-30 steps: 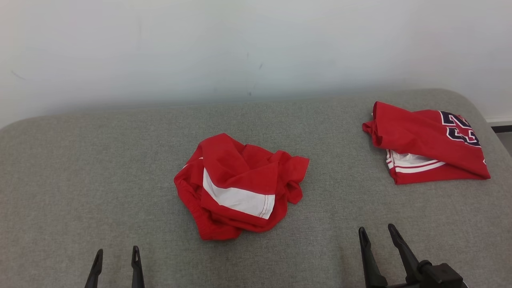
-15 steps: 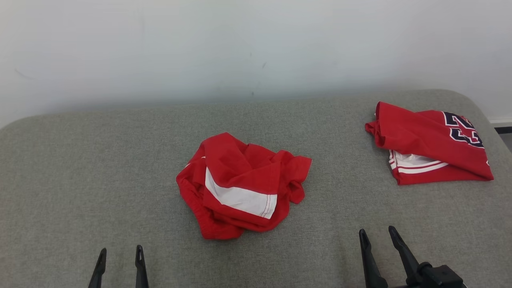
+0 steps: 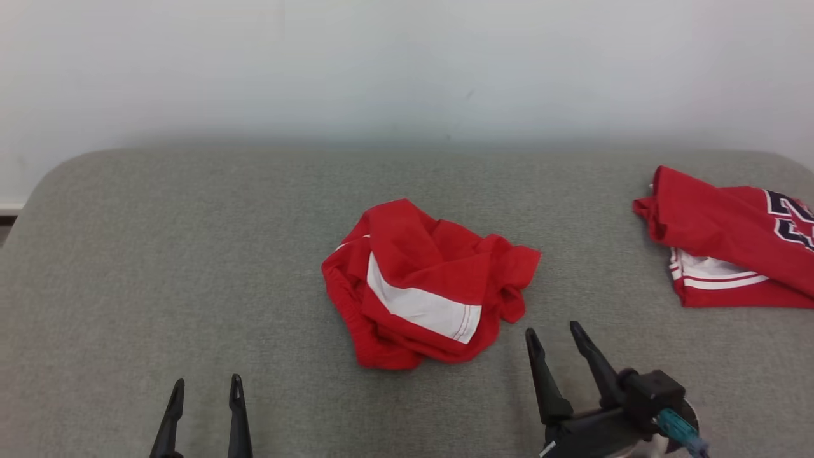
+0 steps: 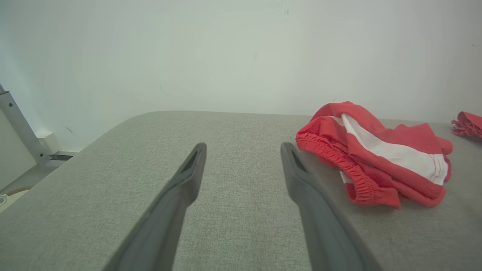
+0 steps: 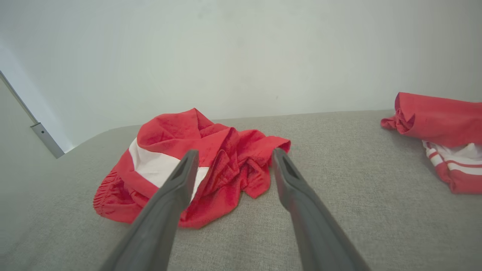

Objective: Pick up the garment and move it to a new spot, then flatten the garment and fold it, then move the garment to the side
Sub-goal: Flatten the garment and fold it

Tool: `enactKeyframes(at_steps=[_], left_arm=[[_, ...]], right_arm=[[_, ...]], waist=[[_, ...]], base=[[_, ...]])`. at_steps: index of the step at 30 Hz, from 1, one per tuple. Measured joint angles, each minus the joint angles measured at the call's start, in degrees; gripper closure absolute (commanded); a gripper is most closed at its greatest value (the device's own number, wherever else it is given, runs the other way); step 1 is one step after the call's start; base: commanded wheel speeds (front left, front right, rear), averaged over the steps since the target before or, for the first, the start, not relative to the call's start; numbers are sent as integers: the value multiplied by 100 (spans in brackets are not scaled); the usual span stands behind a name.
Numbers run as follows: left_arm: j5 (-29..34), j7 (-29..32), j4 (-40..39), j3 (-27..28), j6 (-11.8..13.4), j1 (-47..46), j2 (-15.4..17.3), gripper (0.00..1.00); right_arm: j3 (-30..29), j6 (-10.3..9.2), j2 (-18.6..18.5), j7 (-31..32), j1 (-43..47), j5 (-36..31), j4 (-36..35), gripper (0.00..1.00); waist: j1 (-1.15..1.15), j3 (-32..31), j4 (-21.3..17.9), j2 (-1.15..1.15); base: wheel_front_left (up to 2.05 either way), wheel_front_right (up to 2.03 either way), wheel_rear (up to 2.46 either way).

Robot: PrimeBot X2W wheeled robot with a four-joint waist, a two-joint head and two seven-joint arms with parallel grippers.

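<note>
A crumpled red garment (image 3: 432,280) with a white stripe lies in a heap in the middle of the grey padded surface (image 3: 191,254). My right gripper (image 3: 552,327) hovers open just off its near right edge, apart from the cloth. In the right wrist view the same gripper (image 5: 235,151) points at the garment (image 5: 165,135) with nothing between its fingers. My left gripper (image 3: 207,380) stands open near the front edge, well left of the heap. The left wrist view has this gripper (image 4: 244,145) over bare surface, the garment (image 4: 376,158) to its right.
A second red garment (image 3: 731,235) with white stripes and dark numerals lies folded at the far right, also seen as folded cloth (image 5: 440,120) in the right wrist view. A pale wall runs behind the surface. The surface's rounded left corner (image 3: 25,210) is in sight.
The head camera has turned, so the whole picture slid to the right. My right gripper has moved forward and left, closer to the crumpled garment. Both grippers stay open.
</note>
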Motion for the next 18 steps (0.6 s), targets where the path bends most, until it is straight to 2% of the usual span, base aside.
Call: enactKeyframes(at_steps=[13,14,15,16,18], left_arm=[[-126,0,197,-366,-49,-448,-1,0],[-145,0,207,-382,-49,-493,-1,0],[-155,0,220,-410,-51,-531,-2,0],[-158,0,236,-419,-52,-567,-2,0],[-160,0,265,-422,-53,-588,-2,0]], right_arm=[[590,0,2,0,-1724,692,2423,0],[598,0,1,-1,-1775,735,2490,6],[616,0,-1,-1,-1837,736,2568,23],[643,0,-2,-1,-1876,753,2595,100],[736,0,-1,-1,-1952,880,2728,100]], waist=[[1,314,701,0],[1,344,750,0],[1,373,796,0],[1,399,841,0],[1,449,920,0]], base=[[0,0,0],[0,0,0],[0,0,0],[0,0,0],[0,0,0]])
